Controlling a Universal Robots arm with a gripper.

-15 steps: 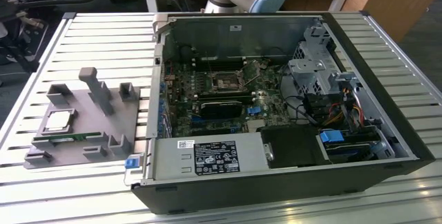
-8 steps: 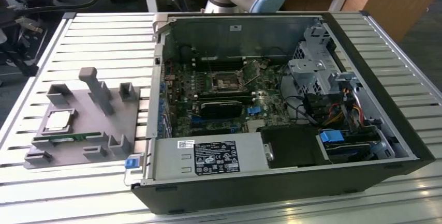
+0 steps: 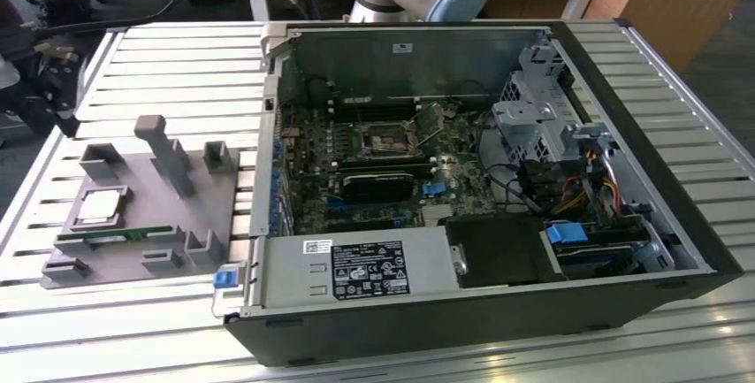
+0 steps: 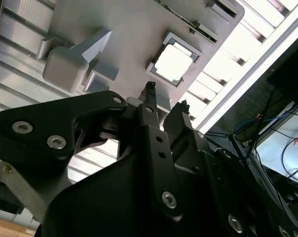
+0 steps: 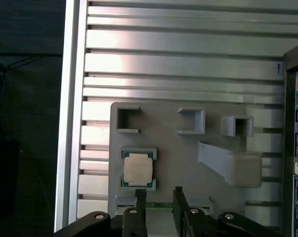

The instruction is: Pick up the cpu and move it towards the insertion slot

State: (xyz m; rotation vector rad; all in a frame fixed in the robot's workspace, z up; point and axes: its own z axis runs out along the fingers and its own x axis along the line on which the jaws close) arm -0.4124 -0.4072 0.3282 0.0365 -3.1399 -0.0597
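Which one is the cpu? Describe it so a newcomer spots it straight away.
Beside the open computer case, on the exterior view's left, a grey plastic fixture lies on the slatted table. The cpu sits in its square recess: a flat silvery square, unlike the thin green memory stick beside it.

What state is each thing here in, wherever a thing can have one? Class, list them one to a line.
computer case: lying on its side, side panel off, insides exposed.
cpu: lying flat in the square recess of the grey fixture, not gripped.
insertion slot: inside the computer case, no cpu in it.
gripper: open, empty, clear of the cpu.
memory stick: lying in the grey fixture's edge slot.
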